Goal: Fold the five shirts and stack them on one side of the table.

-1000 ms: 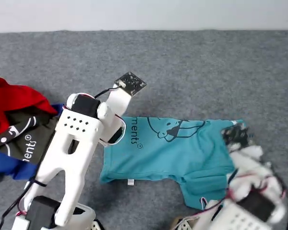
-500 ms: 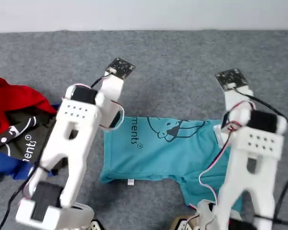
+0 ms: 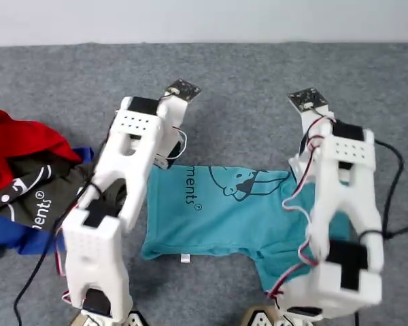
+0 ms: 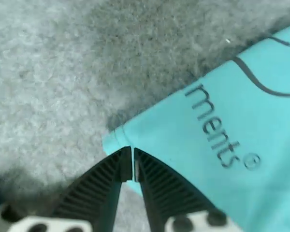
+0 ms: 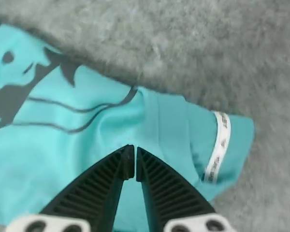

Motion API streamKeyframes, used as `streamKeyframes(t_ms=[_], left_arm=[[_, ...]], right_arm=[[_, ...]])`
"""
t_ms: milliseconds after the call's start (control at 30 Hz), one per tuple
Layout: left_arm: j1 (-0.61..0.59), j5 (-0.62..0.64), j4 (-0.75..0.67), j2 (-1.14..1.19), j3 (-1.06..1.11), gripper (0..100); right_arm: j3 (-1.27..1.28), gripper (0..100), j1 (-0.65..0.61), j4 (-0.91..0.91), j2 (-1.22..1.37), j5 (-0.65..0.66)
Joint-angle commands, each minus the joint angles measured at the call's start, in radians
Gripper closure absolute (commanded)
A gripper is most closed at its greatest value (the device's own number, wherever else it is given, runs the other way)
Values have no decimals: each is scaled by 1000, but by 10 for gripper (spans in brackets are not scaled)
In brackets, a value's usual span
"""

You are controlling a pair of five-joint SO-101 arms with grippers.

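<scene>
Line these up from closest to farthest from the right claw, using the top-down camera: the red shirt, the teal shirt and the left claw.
From the right gripper:
1. teal shirt: directly at its tips.
2. left gripper: across the teal shirt, at its other corner on the left side.
3. red shirt: farthest left, well beyond the left gripper.

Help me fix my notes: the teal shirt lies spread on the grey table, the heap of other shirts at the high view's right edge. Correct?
Wrong side: the high view shows the heap of other shirts at its left edge. The teal shirt does lie spread on the grey table.
</scene>
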Motion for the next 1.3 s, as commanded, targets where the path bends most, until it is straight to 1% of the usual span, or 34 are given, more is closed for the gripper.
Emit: streamKeyframes(t_ms=[0, 133, 333, 500, 600, 800, 1000, 1167, 1267], left_arm=[[0, -6, 11, 84, -108, 985], [-2, -9, 26, 204, -209, 985], [-18, -9, 127, 381, -414, 985], [-75, -9, 227, 480, -607, 986], [-107, -9, 241, 491, -644, 986], [-100, -11, 241, 382, -584, 986], [-84, -12, 241, 176, -483, 986], [-41, -12, 241, 14, -384, 986], [9, -12, 241, -58, -331, 984]], right_arm=[[-130, 989, 2, -18, 114, -12], [-239, 989, 36, -15, 266, -12], [-362, 989, 139, -8, 432, -5], [-419, 989, 217, -5, 483, -3], [-433, 989, 231, 27, 469, -3], [-440, 989, 191, 111, 355, -3], [-440, 989, 176, 206, 173, -5], [-440, 989, 182, 325, 62, -5], [-440, 989, 202, 392, -4, -8]])
